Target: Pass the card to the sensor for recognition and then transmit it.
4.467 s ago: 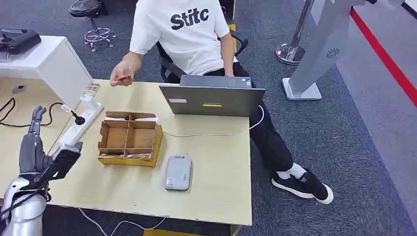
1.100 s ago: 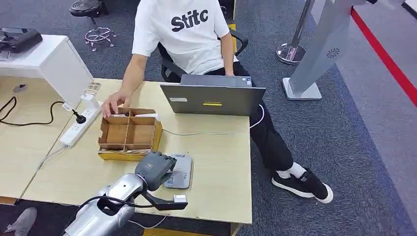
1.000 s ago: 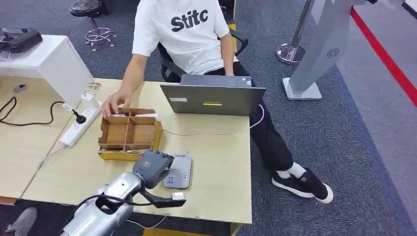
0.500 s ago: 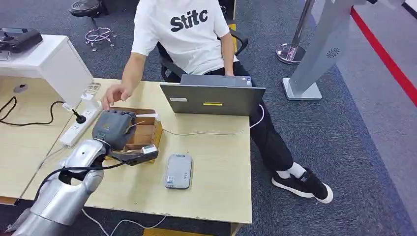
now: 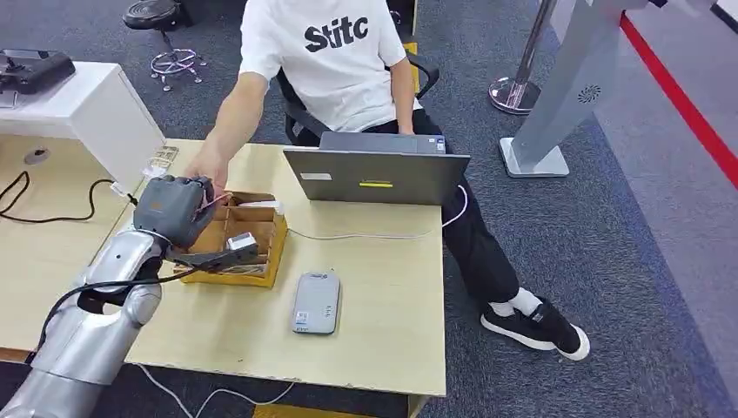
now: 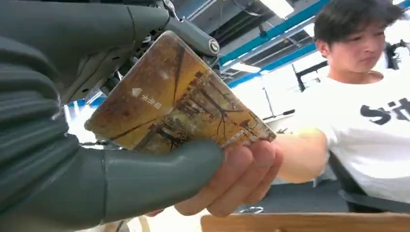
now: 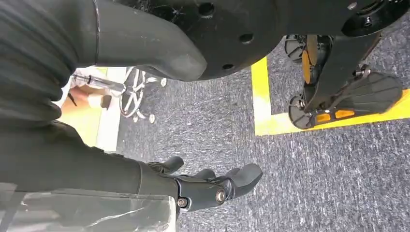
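Card (image 6: 179,108), brown with a picture of bare trees and a small white arrow mark, pinched in the left hand (image 5: 174,209) between the thick grey thumb (image 6: 159,176) and the darker fingers above. Touched at its far edge by a person's hand (image 6: 241,174), whose fingertips lie under the card just beyond the thumb. Held above the back left part of the bench (image 5: 383,287), over the far left corner of a cardboard divider box (image 5: 239,244). Met there, in the head view, by the person's arm (image 5: 231,122) reaching in from the far edge.

Sensor (image 5: 316,303), a flat grey reader, lying near the front edge of the bench, just right of the box and well apart from the card. Open grey laptop (image 5: 376,174) at the back edge, its lid toward the camera, with a white cable (image 5: 374,237) running across the bench in front of it. White power strip (image 5: 148,187) at the back left, beside the left hand. Seated person in a white T-shirt (image 5: 335,52) behind the bench.

Right hand (image 7: 212,186) hanging over grey carpet, dark fingers loosely spread and holding nothing.
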